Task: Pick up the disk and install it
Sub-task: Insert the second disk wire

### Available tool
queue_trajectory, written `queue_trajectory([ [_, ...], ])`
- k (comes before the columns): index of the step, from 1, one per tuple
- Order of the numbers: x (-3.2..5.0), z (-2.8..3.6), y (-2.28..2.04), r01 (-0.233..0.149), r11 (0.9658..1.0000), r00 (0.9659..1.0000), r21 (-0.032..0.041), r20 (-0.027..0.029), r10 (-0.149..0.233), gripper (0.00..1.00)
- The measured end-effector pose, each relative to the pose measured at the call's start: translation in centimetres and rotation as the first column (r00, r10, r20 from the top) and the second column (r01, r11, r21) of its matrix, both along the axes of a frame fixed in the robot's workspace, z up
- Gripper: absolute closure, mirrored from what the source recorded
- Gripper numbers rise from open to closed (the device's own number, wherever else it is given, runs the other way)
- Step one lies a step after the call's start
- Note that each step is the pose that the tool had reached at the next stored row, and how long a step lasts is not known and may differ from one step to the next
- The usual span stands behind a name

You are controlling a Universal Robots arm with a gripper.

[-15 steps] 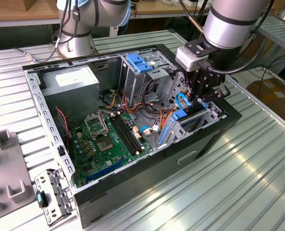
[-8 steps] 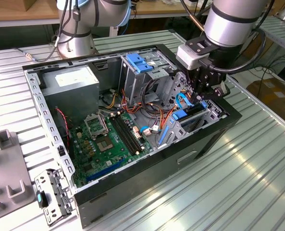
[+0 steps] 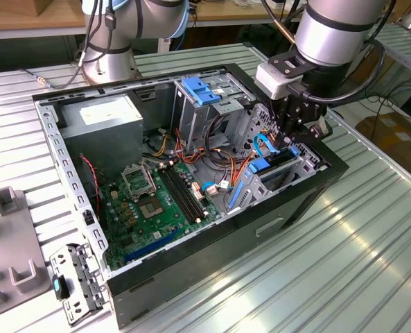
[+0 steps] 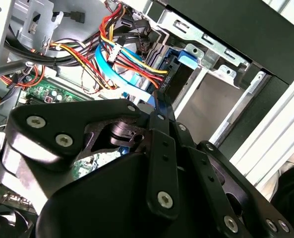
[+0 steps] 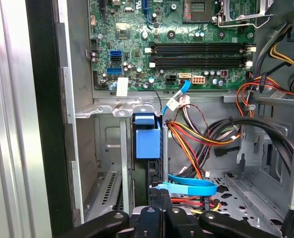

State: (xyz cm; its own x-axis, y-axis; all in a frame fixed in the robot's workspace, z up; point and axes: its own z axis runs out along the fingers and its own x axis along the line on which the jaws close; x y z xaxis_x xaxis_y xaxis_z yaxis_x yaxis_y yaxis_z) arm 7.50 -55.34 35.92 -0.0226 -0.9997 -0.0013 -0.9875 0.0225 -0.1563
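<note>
Ribbed metal tabletop (image 3: 371, 263) carries our open computer case (image 3: 309, 201). We judge installing underway: our gripper (image 3: 296, 133) pinches the disk (image 5: 147, 143) standing in its bay; next needs straight, gentle seating.

One open computer case (image 3: 299, 208), one green motherboard (image 3: 146, 208), one grey power-supply box (image 3: 108, 121), four black memory slots (image 5: 201, 54), several blue drive-bay latches (image 3: 202, 90), two robot arms (image 3: 330, 35), one gripper (image 3: 295, 132)
</note>
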Motion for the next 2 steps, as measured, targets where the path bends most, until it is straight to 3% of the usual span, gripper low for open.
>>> queue_trajectory([
  [2, 0.00, 0.02, 0.00, 0.000, 1.0000, 1.0000, 0.0000, 0.0000, 0.000, 0.89],
])
